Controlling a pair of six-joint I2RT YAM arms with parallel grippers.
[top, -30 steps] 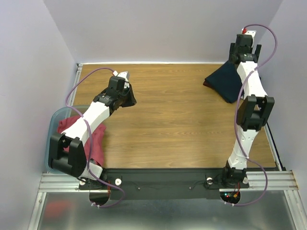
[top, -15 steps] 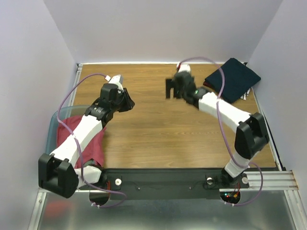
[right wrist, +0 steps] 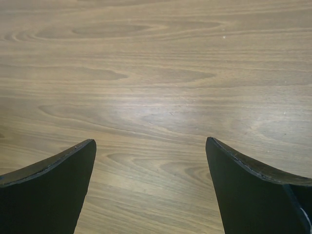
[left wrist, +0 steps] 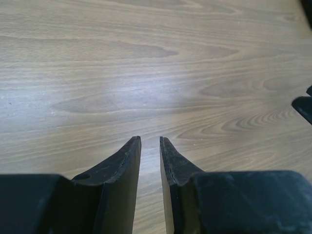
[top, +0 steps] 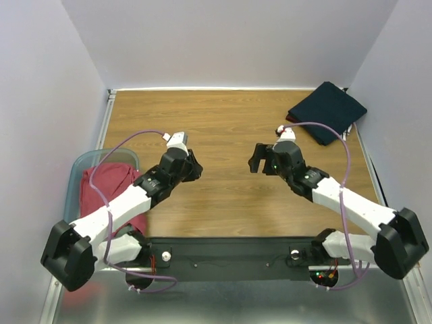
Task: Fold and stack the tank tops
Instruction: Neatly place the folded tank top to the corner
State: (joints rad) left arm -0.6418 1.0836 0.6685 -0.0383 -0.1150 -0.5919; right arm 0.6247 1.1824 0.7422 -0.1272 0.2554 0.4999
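Red tank tops (top: 101, 192) lie in the teal tub (top: 75, 177) at the surface's (top: 223, 128) left edge, long axis near-to-far, left of and nearer the bases than the narrowly parted, empty left fingers (left wrist: 129, 165), well apart from the wide-open right fingers (right wrist: 58, 180); a folded navy top (top: 327, 111) sits far right.

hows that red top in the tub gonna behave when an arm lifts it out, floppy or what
Probably floppy: the red top lies rumpled in the teal tub and seems to spill over its rim, so it should sag and drape from whatever point is pinched. It looks like thin cloth, so likely light. It may drag on the rim and nudge the tub.
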